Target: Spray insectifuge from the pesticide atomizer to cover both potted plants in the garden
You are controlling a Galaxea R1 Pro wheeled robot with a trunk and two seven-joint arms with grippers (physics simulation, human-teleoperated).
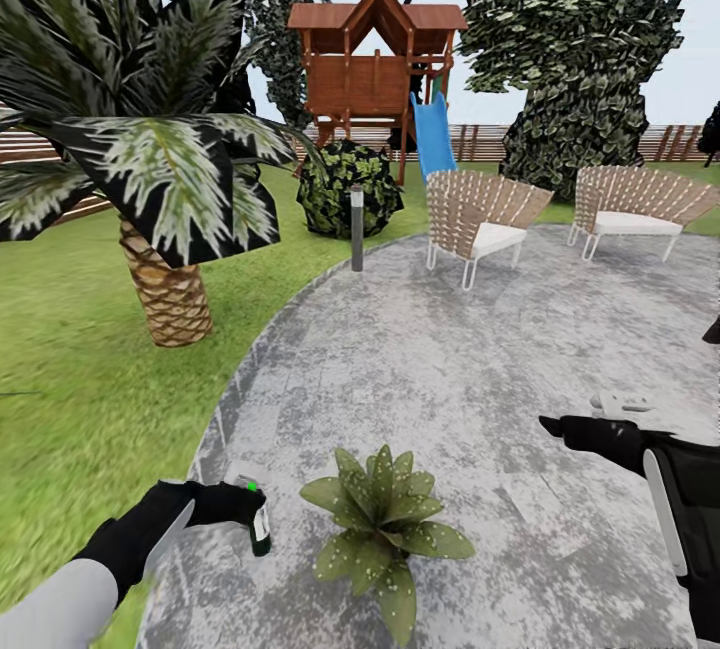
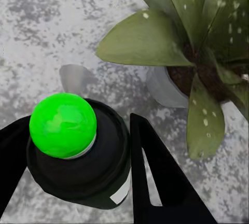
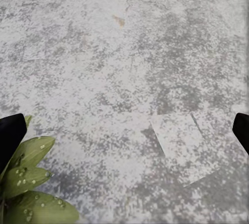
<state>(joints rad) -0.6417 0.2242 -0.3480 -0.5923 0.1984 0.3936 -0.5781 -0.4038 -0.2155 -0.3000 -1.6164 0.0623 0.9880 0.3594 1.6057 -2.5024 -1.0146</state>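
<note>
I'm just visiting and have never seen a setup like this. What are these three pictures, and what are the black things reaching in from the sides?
These are computer-simulated pictures from a two-armed robot. The large one comes from a camera on its head, looking down over a stone patio in a garden. The black shapes are its arms. The left gripper is closed on a small dark green spray bottle, the pesticide atomizer, held beside a low potted plant whose leaves carry white specks. The right gripper is open and holds nothing. The other two pictures come from cameras near each gripper: the left one looks down on the bottle's green top between two black fingers; the right one sees bare stone and a few leaves.
</note>
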